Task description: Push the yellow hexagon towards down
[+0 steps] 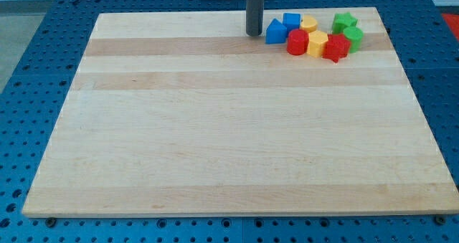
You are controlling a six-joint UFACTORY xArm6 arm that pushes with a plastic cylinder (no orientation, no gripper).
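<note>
The yellow hexagon [317, 44] sits in a tight cluster of blocks at the view's top right of the wooden board [215, 128]. A red block [297, 41] touches its left side and a red star [335, 48] its right. Behind it lie a yellow round block [309, 23], a blue cube [291, 21] and a blue triangle [275, 31]. A green star [344, 21] and a green block [353, 36] are at the cluster's right. My tip [254, 34] stands on the board just left of the blue triangle, apart from the hexagon.
The board lies on a blue perforated table [36, 92]. The cluster is close to the board's top edge [215, 14]. The rod rises out of the view's top.
</note>
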